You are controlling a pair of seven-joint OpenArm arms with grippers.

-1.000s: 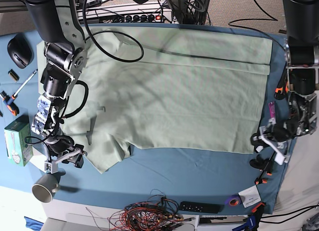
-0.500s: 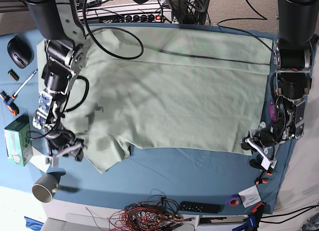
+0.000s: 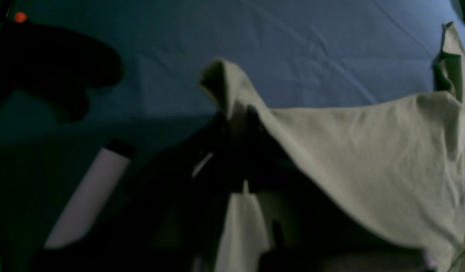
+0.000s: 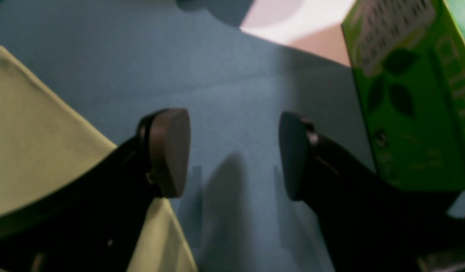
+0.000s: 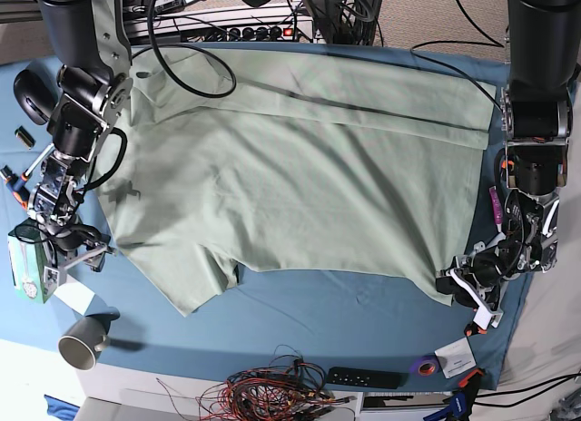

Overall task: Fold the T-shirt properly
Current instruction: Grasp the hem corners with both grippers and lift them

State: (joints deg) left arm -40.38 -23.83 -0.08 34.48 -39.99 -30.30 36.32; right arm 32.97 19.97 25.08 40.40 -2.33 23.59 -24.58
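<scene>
The counter (image 5: pixel 363 317), covered by a teal-blue cloth, fills most of the base view, and the T-shirt (image 5: pixel 309 176) lies spread across its upper and middle part with its long axis running side to side. The collar end points toward the left of the base view, where a sleeve hangs down near the front left, and the straight hem runs along the right side. A broad band of bare cloth stays open along the front edge below the shirt, and a narrower strip shows on the left between the shirt and the green box (image 5: pixel 25 262). Along the front edge sit a tangle of wires (image 5: pixel 272 394), a black remote (image 5: pixel 363 377) and a grey mug (image 5: pixel 82 341); a black mouse (image 5: pixel 29 93) lies at the far left. The left gripper (image 5: pixel 460 288) is low at the shirt's front right corner, and its wrist view shows the jaws closed together on a pinched fold of the T-shirt (image 3: pixel 361 151), which rises in a peak above the cloth. The right gripper (image 5: pixel 65 256) hovers over bare cloth just beside the sleeve edge and the green box (image 4: pixel 414 94); its jaws stand wide apart with nothing between the pads (image 4: pixel 168 151).
</scene>
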